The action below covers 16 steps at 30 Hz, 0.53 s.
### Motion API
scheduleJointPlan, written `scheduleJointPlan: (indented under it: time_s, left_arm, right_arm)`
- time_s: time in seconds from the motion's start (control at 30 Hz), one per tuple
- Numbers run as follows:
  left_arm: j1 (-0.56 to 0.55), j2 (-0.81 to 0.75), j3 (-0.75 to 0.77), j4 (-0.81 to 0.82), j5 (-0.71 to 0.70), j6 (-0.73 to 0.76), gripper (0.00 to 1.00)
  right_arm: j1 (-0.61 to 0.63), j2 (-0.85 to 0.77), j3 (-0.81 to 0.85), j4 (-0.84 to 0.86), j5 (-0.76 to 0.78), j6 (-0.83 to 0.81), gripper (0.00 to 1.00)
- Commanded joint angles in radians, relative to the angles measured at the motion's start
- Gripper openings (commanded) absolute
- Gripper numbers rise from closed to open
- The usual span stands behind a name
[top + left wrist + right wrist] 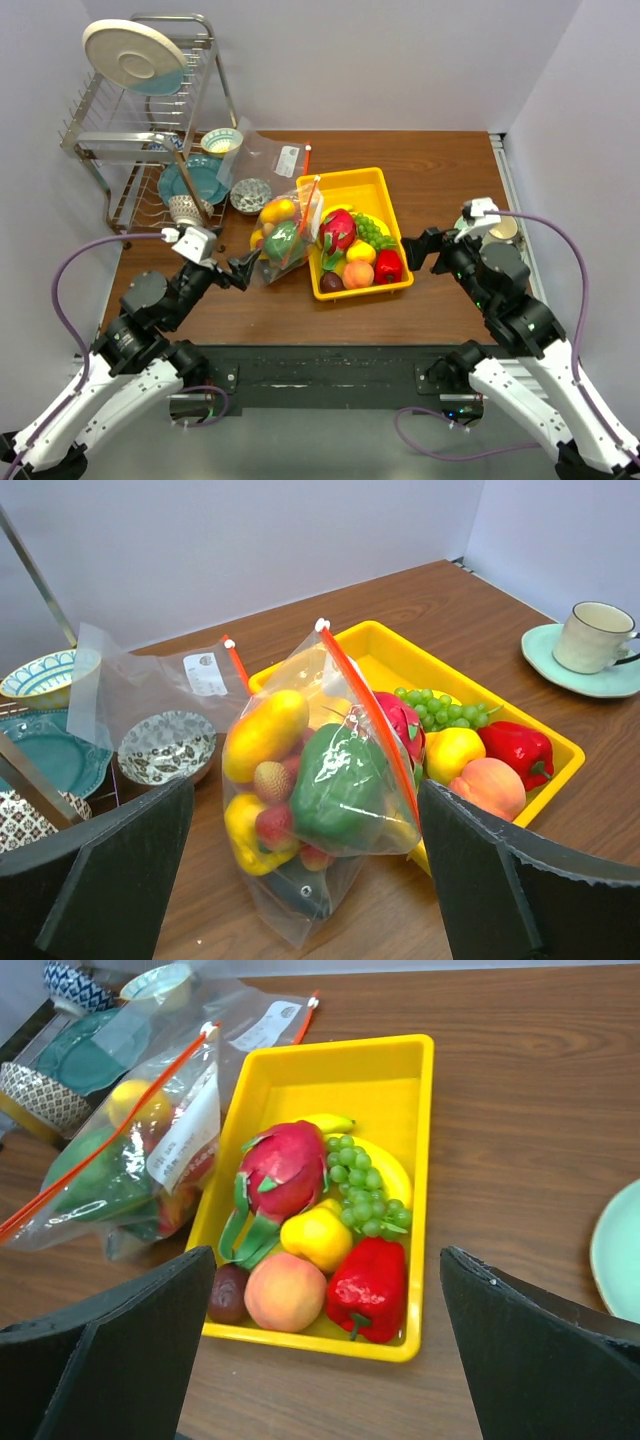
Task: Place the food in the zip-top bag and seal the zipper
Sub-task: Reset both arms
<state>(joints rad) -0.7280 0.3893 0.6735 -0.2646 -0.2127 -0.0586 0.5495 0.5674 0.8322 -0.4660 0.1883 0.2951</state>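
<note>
- Beside the yellow tray's (pixel 401 236) left wall, the zip-top bag (pixel 280 242) leans filled. A green pepper (pixel 335 785) and a yellow mango (pixel 265 730) show through the crinkled plastic.
- Inside the tray lie a dragon fruit (pixel 285 1165), grapes (pixel 365 1192), a red pepper (pixel 372 1285), a peach (pixel 285 1292) and a yellow fruit (pixel 318 1238). Whether any more food is left to load I cannot tell.
- Along the bag's mouth the zipper (pixel 365 715) runs as one straight orange-red line; whether it is pressed shut I cannot tell.
- Left gripper (pixel 240 268) hovers just in front of the bag, fingers spread wide, holding nothing.
- Right gripper (pixel 415 250) hovers near the tray's right side, fingers spread wide, also empty.
- Left to do: whether anything remains, I cannot tell.
</note>
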Motion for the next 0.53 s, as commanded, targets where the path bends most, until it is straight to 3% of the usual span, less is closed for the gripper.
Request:
scheduleJointPlan:
  time_s: [0.0,0.5]
  left_arm:
    - [-0.001,-0.062,-0.061,0.047,0.009,0.017,0.98]
    - [-0.001,-0.015,-0.068,0.065,0.064,0.031,0.98]
  right_arm:
    - [0.001,-0.052,-0.047,-0.005,0.092,-0.017,0.98]
    - [0.0,0.002,-0.008,-0.059,0.094,0.022,0.99]
